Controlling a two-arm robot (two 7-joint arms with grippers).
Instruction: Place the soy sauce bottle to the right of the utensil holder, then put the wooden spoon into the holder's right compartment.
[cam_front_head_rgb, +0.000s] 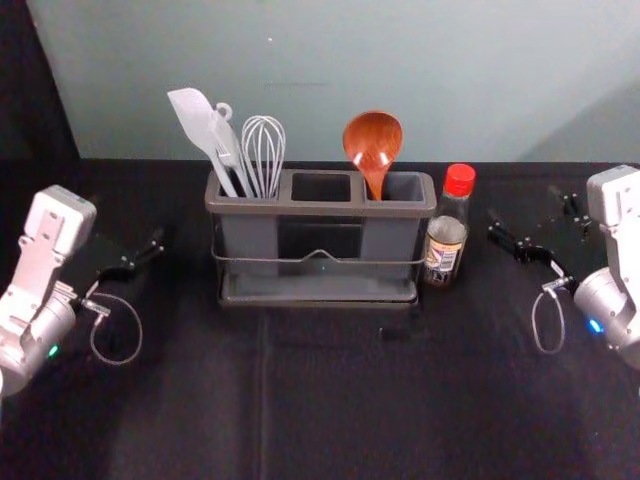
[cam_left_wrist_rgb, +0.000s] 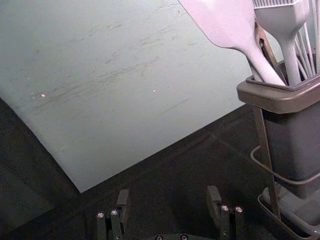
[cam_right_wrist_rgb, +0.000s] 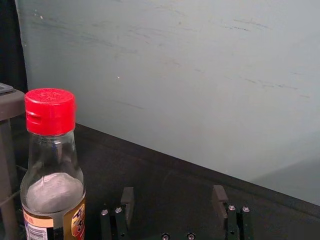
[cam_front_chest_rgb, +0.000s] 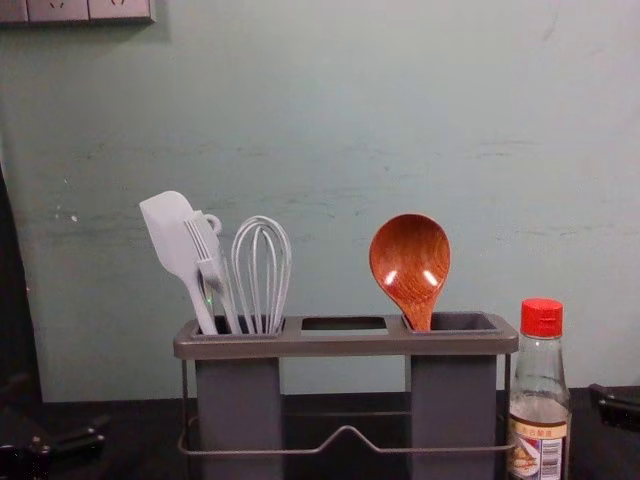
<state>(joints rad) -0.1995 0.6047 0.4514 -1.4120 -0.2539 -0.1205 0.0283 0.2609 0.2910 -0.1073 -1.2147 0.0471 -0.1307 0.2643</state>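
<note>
The wooden spoon (cam_front_head_rgb: 373, 142) stands bowl-up in the right compartment of the grey utensil holder (cam_front_head_rgb: 318, 290). Upright close against the holder's right side is the soy sauce bottle (cam_front_head_rgb: 446, 240) with its red cap; in the right wrist view the bottle (cam_right_wrist_rgb: 54, 185) is off to one side of the fingers. My left gripper (cam_front_head_rgb: 135, 238), over the table left of the holder, is open and empty, as the left wrist view confirms for the gripper (cam_left_wrist_rgb: 168, 200). Right of the bottle, my right gripper (cam_front_head_rgb: 535, 225) is also open; the right wrist view has nothing between this gripper's fingertips (cam_right_wrist_rgb: 173, 200).
A white spatula (cam_front_chest_rgb: 172, 235), a brush (cam_front_chest_rgb: 210, 262) and a whisk (cam_front_chest_rgb: 262, 270) stand in the holder's left compartment. Behind the black-covered table (cam_front_head_rgb: 330, 400) rises a pale green wall (cam_front_chest_rgb: 320, 120).
</note>
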